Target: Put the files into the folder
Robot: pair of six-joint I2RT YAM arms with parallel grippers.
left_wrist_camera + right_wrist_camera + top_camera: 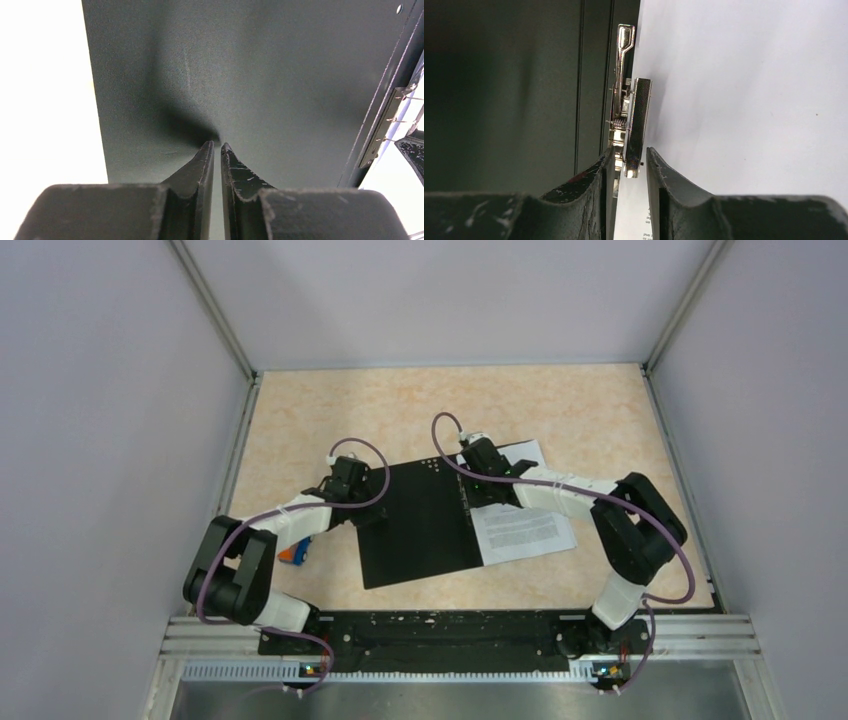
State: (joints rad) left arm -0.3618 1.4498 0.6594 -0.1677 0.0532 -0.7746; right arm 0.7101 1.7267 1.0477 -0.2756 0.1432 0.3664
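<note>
- An open folder lies flat in the middle of a pale marbled table, its black inside facing up.
- The files, white sheets printed with black text, lie just right of the folder's spine with their edge against it.
- The left gripper is over the folder's left cover, tips touching the black surface. Its fingers are drawn together to a thin slit with nothing between them.
- The right gripper is at the far end of the folder's spine, its fingers part open around the near end of the metal spine clip.
- A small orange-and-blue object lies left of the folder, apart from it.
</note>
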